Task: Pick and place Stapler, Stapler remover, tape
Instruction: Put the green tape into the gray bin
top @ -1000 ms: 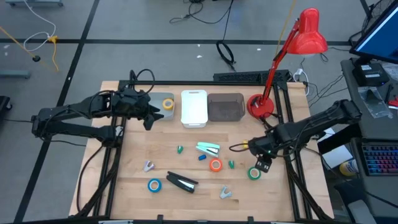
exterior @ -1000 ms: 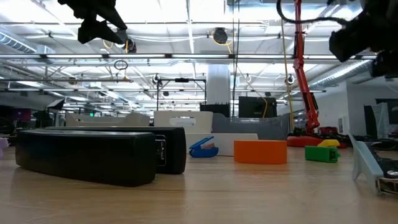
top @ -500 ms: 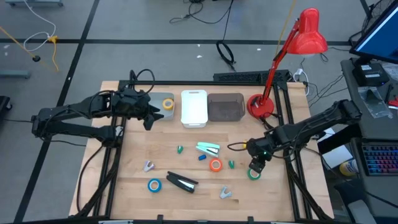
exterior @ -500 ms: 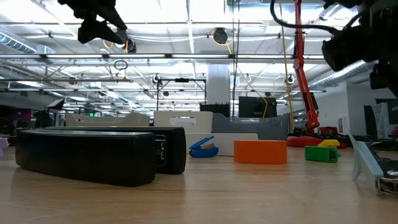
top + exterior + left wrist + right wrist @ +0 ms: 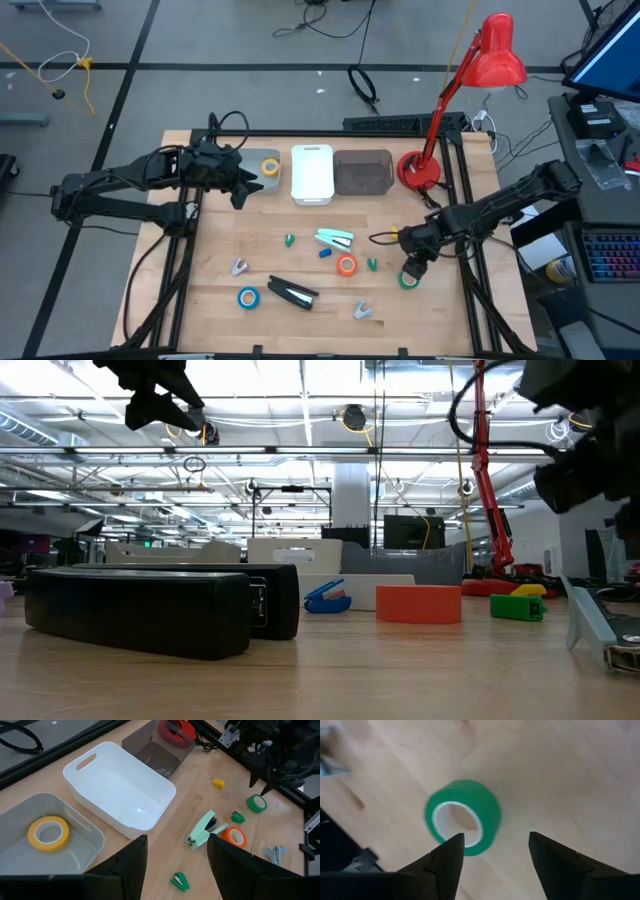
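The green tape roll (image 5: pixel 408 281) (image 5: pixel 462 817) lies flat on the wood near the table's right edge. My right gripper (image 5: pixel 413 266) (image 5: pixel 496 838) hovers open just above it without touching it. The orange tape (image 5: pixel 346 265), blue tape (image 5: pixel 248 297), black stapler (image 5: pixel 292 292), mint stapler (image 5: pixel 335 238) and two grey staple removers (image 5: pixel 238 266) (image 5: pixel 362 311) lie on the table. The yellow tape (image 5: pixel 48 831) lies in the grey bin (image 5: pixel 262 172). My left gripper (image 5: pixel 240 187) (image 5: pixel 177 840) waits open, held high beside that bin.
A white bin (image 5: pixel 312 175) and a dark bin (image 5: pixel 362 172) stand along the far edge, with a red desk lamp (image 5: pixel 420 170) at the far right. Small green and blue bits (image 5: pixel 289 240) (image 5: pixel 325 253) (image 5: pixel 372 264) lie near the mint stapler. Dark frame rails run along both sides.
My right gripper has moved a little toward the table's left and downward, and now stands over the green tape. The left arm and all the objects have kept still.
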